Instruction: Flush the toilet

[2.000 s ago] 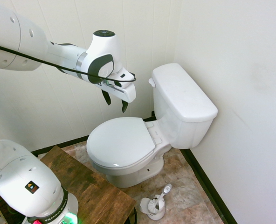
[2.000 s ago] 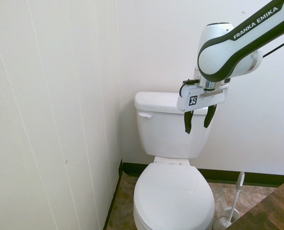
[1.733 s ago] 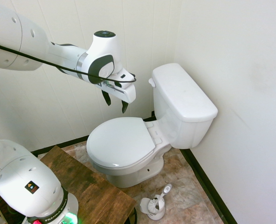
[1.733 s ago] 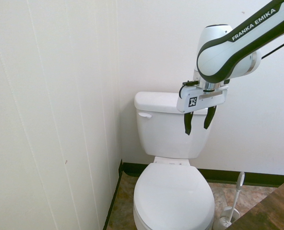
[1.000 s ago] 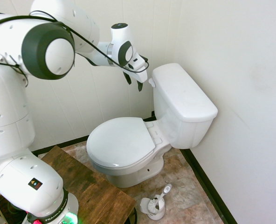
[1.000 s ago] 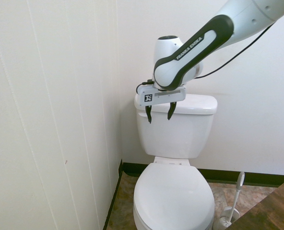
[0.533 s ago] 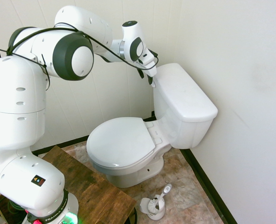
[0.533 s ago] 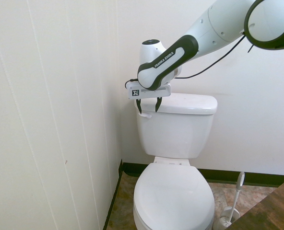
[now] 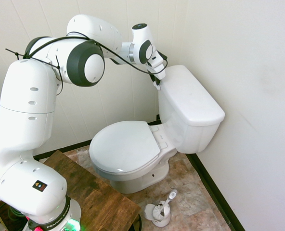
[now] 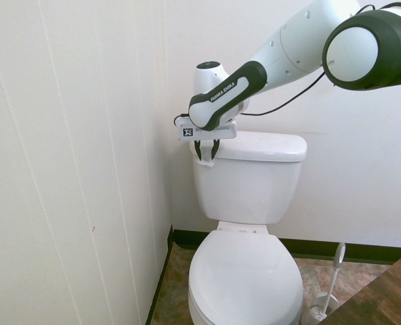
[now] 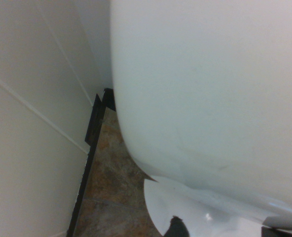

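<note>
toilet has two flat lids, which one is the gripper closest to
The tank lid at the back, not the seat lid lower down. The gripper hangs at the tank lid's corner by the panelled wall, around the small flush lever.

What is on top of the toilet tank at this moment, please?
The flat lid of the toilet carries nothing loose. The tool is at the tank's front corner by the lever, fingers apart. The lid's rear edge is partly covered by the arm.

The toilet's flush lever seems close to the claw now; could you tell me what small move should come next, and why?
Probably press straight down. The claw sits at the lever on the toilet tank's front corner, fingers straddling it, so a short downward push should tip it.
</note>
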### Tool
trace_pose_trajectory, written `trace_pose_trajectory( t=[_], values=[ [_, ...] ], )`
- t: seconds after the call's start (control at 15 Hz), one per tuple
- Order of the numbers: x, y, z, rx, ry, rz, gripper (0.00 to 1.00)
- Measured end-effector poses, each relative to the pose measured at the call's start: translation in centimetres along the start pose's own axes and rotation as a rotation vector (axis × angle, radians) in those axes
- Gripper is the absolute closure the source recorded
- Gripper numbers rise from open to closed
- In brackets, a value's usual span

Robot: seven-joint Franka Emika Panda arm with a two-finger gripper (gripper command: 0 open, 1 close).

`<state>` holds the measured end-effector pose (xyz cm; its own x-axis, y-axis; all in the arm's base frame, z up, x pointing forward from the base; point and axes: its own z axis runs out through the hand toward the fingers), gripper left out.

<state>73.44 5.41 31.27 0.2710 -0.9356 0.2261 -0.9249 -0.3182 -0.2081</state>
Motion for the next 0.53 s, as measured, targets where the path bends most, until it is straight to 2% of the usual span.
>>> trace_pose_trajectory(
  t=[0.53],
  values=[
    [0.4,-0.7,1.4,-0.002,-0.023,0.047,1.0]
  ],
)
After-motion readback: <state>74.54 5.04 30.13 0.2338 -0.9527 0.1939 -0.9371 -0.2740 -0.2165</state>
